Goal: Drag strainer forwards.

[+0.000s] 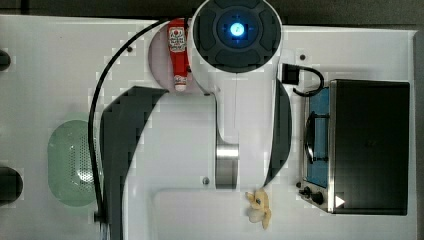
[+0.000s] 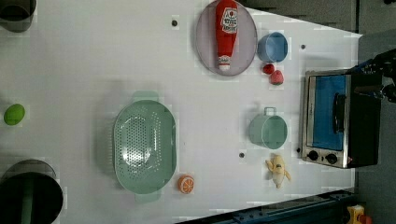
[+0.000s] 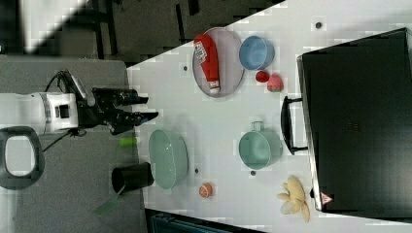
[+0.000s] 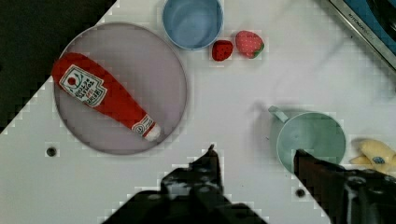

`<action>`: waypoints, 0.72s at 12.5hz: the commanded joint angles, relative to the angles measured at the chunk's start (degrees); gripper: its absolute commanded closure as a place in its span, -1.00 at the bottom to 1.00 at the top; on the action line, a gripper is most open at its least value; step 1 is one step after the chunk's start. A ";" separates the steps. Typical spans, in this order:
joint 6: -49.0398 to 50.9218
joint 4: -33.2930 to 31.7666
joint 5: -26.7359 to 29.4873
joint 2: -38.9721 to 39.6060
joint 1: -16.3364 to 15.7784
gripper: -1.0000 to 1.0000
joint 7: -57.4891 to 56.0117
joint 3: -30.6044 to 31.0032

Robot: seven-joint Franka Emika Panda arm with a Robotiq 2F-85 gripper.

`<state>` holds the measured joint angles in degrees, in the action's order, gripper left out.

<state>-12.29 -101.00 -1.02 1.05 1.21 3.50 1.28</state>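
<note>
Dark fingers of the gripper stand spread apart with nothing between them, high above the white table. Well apart from it, beside the table edge under the fingertips in the right view, lies the strainer (holes upward, untouched). Beyond the fingertips in the wrist view sit the plate carrying the ketchup bottle, and the green cup.

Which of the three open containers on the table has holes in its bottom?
The strainer, the big pale mint-green oval one with a perforated patch in its centre. The green cup with a short handle and the blue bowl are smaller, round and solid-bottomed.
</note>
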 commanded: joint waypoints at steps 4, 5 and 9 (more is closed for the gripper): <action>6.47 -12.89 2.89 -18.97 2.98 -1.00 -3.46 5.98; 6.25 -12.89 2.89 -17.79 2.50 -1.00 -3.22 7.56; 2.69 -12.91 2.89 -11.87 0.92 -1.00 2.18 16.25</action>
<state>-9.53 -110.84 0.82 -15.46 3.99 3.63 14.80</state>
